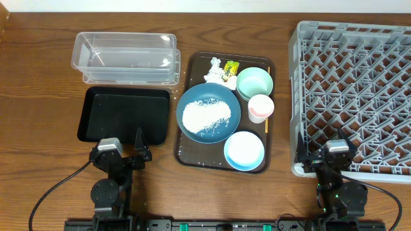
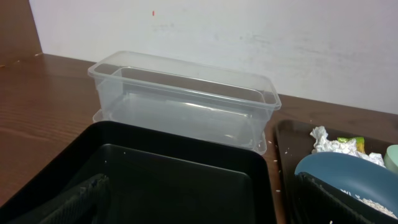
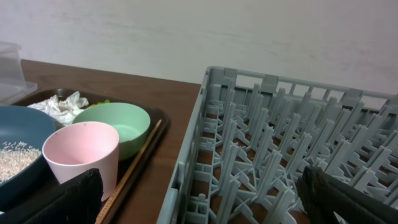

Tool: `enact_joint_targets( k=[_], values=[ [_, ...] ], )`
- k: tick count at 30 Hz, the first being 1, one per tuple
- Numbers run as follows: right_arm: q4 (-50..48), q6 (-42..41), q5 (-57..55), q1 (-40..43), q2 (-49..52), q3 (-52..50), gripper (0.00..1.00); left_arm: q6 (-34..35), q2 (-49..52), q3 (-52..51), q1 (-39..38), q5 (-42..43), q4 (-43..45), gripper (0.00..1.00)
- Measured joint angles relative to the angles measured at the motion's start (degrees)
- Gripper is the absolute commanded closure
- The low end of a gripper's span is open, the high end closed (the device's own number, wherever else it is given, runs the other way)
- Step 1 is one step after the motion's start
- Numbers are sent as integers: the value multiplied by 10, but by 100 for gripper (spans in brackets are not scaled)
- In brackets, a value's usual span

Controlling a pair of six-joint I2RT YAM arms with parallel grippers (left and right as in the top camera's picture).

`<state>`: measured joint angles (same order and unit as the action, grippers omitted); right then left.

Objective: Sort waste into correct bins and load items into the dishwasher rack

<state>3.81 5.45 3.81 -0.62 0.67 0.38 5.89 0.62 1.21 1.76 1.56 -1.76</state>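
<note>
Gaping at full spread and gripping nothing, the left gripper (image 1: 121, 147) sits at the table's near edge, its fingers over the near rim of the black tray (image 1: 125, 115) at its 12 o'clock. Beyond the tray, also at 12, stands the clear tub (image 1: 125, 58). The right gripper (image 1: 326, 146) is just as wide and just as empty, at the near left corner of the dishwasher rack (image 1: 353, 96), which stretches off toward its 12 and 1 o'clock.

Between the two arms lies the brown serving tray (image 1: 192, 154). At its centre the dark blue plate (image 1: 192, 102) carries the rice (image 1: 206, 115). From the plate, the tissue (image 1: 215, 76) and the snack wrapper (image 1: 231, 67) are at 12 to 1 o'clock, the mint green bowl (image 1: 255, 82) at 2, the pink cup (image 1: 261, 107) at 3, and the light blue bowl (image 1: 244, 150) at 5. The wooden stick (image 1: 266, 125) lies along the serving tray's right rim.
</note>
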Motion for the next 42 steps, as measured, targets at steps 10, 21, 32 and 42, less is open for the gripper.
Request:
enact_joint_targets(
  k=[10,21,32,42],
  values=[
    [0,0,0,0,0,0,1,0,0,0,0,0,0,6],
    [0,0,0,0,0,0,1,0,0,0,0,0,0,6],
    [0,0,0,0,0,0,1,0,0,0,0,0,2,5],
    [0,0,0,0,0,0,1,118,0,-8,0,134,120,5]
  ],
)
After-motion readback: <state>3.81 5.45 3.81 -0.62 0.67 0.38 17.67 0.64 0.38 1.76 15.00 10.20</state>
